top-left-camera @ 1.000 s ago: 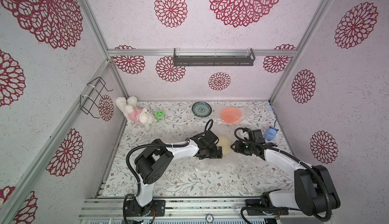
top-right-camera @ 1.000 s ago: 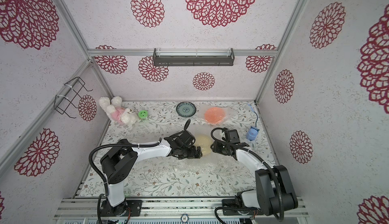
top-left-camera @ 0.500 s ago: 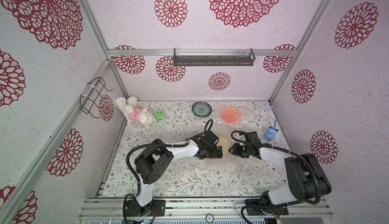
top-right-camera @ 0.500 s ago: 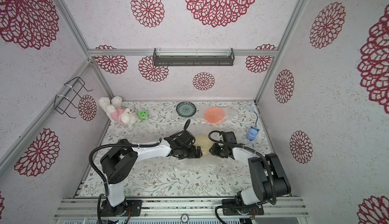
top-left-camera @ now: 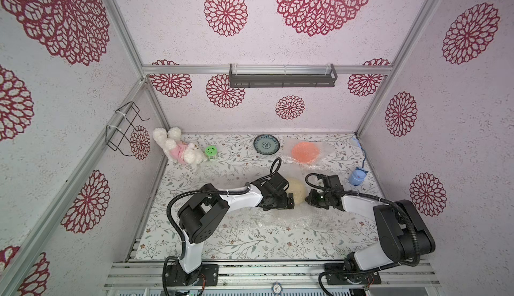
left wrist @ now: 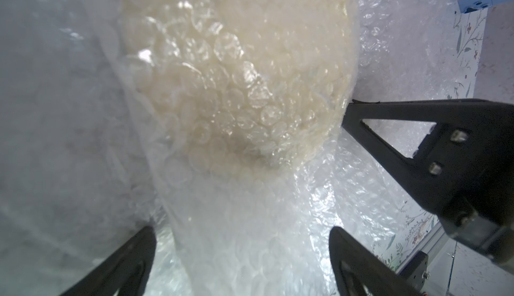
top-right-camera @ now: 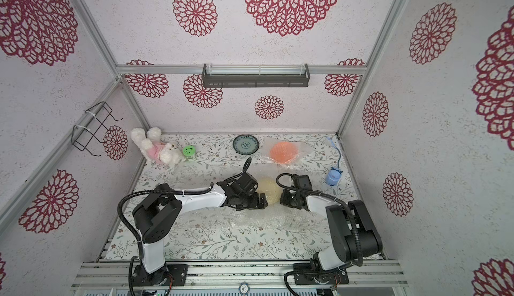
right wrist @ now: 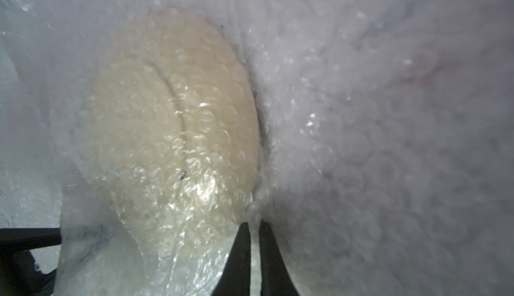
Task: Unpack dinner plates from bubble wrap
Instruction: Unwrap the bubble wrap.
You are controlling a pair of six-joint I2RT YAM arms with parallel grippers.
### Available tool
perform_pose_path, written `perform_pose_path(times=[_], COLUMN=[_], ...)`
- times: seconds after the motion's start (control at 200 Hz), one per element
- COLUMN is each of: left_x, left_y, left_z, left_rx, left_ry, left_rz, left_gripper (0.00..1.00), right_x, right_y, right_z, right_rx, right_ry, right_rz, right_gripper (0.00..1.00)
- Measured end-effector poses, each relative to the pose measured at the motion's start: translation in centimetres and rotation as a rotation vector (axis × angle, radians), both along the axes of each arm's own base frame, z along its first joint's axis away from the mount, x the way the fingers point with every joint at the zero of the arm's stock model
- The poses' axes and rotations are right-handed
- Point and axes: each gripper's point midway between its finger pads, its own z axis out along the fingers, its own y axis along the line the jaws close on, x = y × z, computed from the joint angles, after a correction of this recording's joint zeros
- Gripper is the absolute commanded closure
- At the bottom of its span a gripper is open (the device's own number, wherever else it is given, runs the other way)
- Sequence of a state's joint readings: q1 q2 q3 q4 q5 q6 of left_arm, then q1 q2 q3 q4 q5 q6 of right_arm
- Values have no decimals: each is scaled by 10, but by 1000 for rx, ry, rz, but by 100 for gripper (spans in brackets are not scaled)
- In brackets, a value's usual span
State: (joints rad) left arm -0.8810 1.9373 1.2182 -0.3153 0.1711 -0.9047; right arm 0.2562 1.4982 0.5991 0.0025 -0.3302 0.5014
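On the table [top-left-camera: 222,239], cream plate [top-left-camera: 297,190] in bubble wrap [right wrist: 389,141], a gripper at each side

Reaches in from the left with the left arm [top-left-camera: 239,197] folded at the elbow, forearm stretched low toward the plate. Spreads the left gripper [left wrist: 242,230] wide, astride the wrap, clamped on nothing. Reaches from the right with the right arm [top-left-camera: 358,207] bent at the elbow, forearm low. Pinches the right gripper [right wrist: 254,226] shut on a fold of wrap right at the plate's rim. Leaves the plate fully covered, mid-table.
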Motion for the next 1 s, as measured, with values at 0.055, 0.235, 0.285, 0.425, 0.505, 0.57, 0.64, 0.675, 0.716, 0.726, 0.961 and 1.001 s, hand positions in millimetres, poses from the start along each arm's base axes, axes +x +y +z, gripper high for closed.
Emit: perform_pose_path(times=[0.055,0.235,0.285,0.425,0.505,0.57,0.64,0.675,0.716,0.726,0.961,1.001], left_x=[-1,-9,-11,-12,-11,-9,-9,-10,-11,-12,-22,-24], left_y=[1,9,12,21,26,25,20,15,10,9,-18,-18], left_z=[0,3,7,31,48,61,70,73,73,74,44,37], left_rx=[-1,9,15,18,20,3,-23,-38,-47,-49,-43,-33], left_ry=[0,14,15,-17,-50,-71,-82,-83,-78,-79,-20,-6], left_rz=[0,-3,-2,6,12,10,0,-9,-21,-23,-84,-87], left_gripper=[1,1,1,1,1,5,10,14,18,19,44,47], right_x=[-3,-5,-5,0,9,16,21,24,26,27,35,34], right_y=[4,19,22,26,20,14,10,8,8,8,23,25], right_z=[2,25,33,58,66,69,69,67,64,63,31,26], right_rx=[29,128,146,171,131,89,57,42,26,20,-64,-79], right_ry=[8,-24,-41,-100,-122,-134,-137,-134,-125,-123,-47,-35], right_rz=[8,51,61,76,49,25,8,4,5,6,56,67], right_gripper=[98,100,100,90,70,59,50,48,47,46,43,43])
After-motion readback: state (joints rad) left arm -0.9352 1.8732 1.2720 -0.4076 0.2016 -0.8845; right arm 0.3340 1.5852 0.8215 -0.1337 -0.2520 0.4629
